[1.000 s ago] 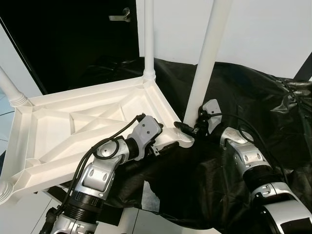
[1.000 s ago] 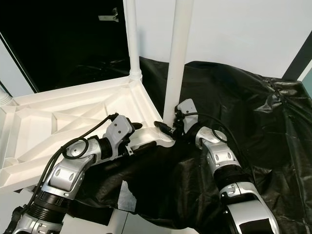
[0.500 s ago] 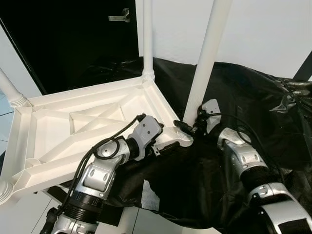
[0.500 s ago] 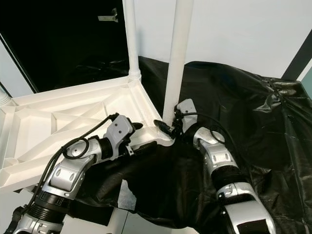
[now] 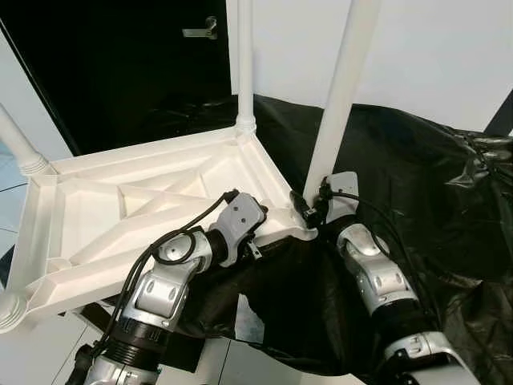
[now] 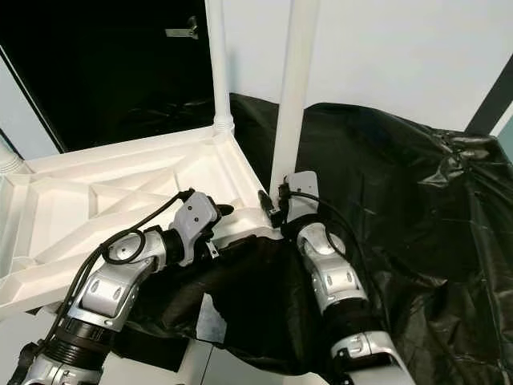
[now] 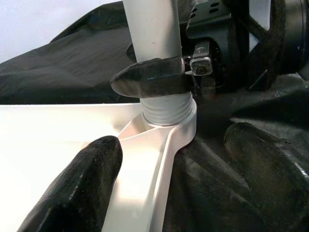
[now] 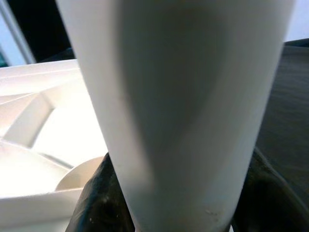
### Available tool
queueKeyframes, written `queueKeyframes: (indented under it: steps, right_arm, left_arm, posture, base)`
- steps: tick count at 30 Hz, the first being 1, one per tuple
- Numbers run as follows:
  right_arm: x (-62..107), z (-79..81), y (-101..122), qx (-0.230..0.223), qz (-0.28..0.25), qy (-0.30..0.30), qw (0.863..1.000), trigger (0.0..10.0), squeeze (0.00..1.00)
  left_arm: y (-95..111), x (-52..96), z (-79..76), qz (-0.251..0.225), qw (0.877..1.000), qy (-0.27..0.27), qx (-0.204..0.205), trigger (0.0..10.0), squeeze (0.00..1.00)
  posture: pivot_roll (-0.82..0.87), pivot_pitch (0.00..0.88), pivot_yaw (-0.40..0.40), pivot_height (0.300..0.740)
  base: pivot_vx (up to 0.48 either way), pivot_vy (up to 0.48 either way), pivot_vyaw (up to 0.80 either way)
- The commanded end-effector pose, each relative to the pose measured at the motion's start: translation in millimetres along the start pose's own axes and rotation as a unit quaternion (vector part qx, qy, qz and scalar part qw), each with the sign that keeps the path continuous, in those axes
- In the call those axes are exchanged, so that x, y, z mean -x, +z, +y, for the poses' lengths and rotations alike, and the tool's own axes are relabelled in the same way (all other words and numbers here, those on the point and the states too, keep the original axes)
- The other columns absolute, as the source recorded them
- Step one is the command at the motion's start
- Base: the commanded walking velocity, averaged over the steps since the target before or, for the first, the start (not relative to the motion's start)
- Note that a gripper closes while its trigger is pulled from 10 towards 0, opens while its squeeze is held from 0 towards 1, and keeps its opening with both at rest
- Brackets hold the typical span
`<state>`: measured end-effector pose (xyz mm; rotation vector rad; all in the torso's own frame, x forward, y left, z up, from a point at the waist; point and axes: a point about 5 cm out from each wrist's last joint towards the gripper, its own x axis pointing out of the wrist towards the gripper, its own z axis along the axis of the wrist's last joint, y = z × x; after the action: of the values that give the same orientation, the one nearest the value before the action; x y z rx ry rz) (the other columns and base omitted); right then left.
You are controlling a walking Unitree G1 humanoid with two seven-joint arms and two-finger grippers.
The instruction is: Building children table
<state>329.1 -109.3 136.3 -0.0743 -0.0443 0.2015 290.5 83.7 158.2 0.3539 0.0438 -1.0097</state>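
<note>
Right claw point(image 5: 309, 210) now hugs leg point(image 5: 335, 112) (seated in tabletop point(image 5: 120, 216) socket).

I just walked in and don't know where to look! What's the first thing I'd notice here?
A big white table top lying upside down, ribs showing, on a black sheet. White legs stick straight up from its corners. At the nearest corner the right tool is clamped around the bottom of one leg, just above its grey screw thread, while the left tool straddles the table's edge beside it.
</note>
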Motion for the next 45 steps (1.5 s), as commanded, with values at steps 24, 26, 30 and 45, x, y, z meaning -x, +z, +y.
queueKeyframes:
  steps: [24, 26, 30, 45]
  right_arm:
    - [18.8, 5.1, 0, -0.019, 0.0, -0.042, 0.999, 10.0, 1.0]
    - [20.3, 4.1, 2, -0.021, -0.008, -0.025, 0.999, 10.0, 1.0]
    - [24.7, -1.7, 4, -0.022, -0.02, 0.024, 0.999, 10.0, 1.0]
    - [8.4, -30.5, 3, 0.043, 0.008, 0.225, 0.973, 10.0, 0.0]
  left_arm:
    - [2, -5.3, -2.0, -0.006, 1.0, 0.02, -0.015, 10.0, 0.0]
    - [2, -5.0, -1.9, -0.007, 1.0, 0.02, -0.016, 10.0, 0.0]
    - [1, -4.3, -1.3, -0.006, 1.0, 0.022, -0.016, 10.0, 0.0]
    - [2, -3.9, 3.4, -0.007, 0.999, 0.027, -0.019, 10.0, 0.0]
  posture:
    - [-0.02, 0.0, -0.036, 0.74]
    - [-0.02, 0.0, -0.036, 0.74]
    - [-0.02, 0.0, -0.038, 0.74]
    - [-0.02, 0.0, -0.027, 0.74]
  base:
    - [0.0, 0.0, 0.0]
    - [0.0, 0.0, 0.0]
    - [0.0, 0.0, 0.0]
    - [0.0, 0.0, 0.0]
